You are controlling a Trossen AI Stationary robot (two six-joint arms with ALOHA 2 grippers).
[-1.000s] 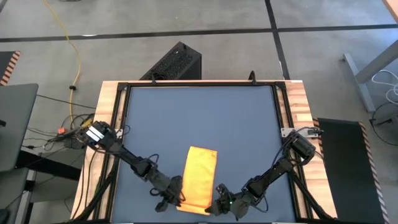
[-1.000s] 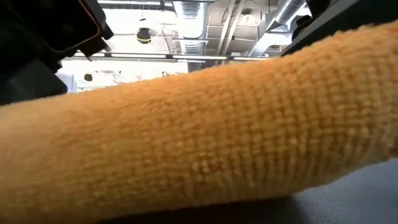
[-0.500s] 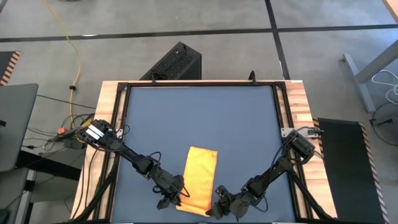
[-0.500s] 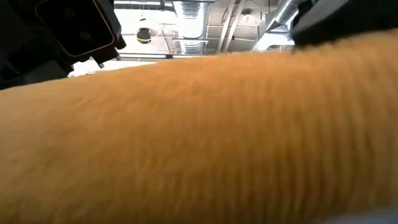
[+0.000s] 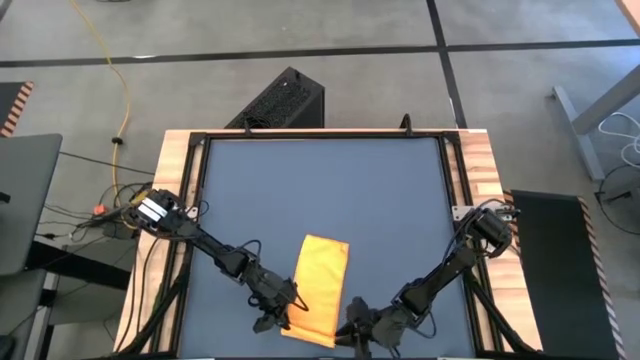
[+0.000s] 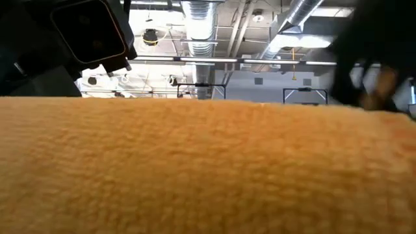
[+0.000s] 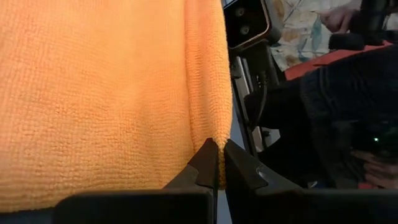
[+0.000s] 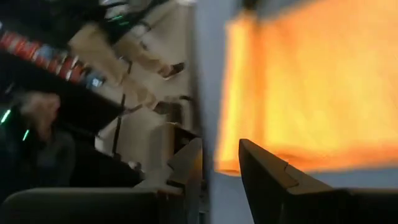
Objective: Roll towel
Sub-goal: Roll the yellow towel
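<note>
Left tool (image 7: 217,163) is clenched on the towel (image 5: 320,288), its two dark fingers pinching a corner of the folded edge at the near end of the strip, right by the front edge of the table (image 5: 400,190). Right tool (image 8: 219,163) sits just beside the opposite near corner, jaws parted with a clear gap and nothing between them, the orange hem lying just ahead of the fingertips. One towel only, bright yellow-orange, lying as a narrow folded strip low and centre on the dark table, two arms working it. Looks soft, light and floppy, a nubbly terry weave with plenty of friction, so it should grip easily but will sag and shift wherever it's unsupported. Best hold, I'd say, is both near corners at the doubled edge, pinched through all the layers, so the roll starts straight.
</note>
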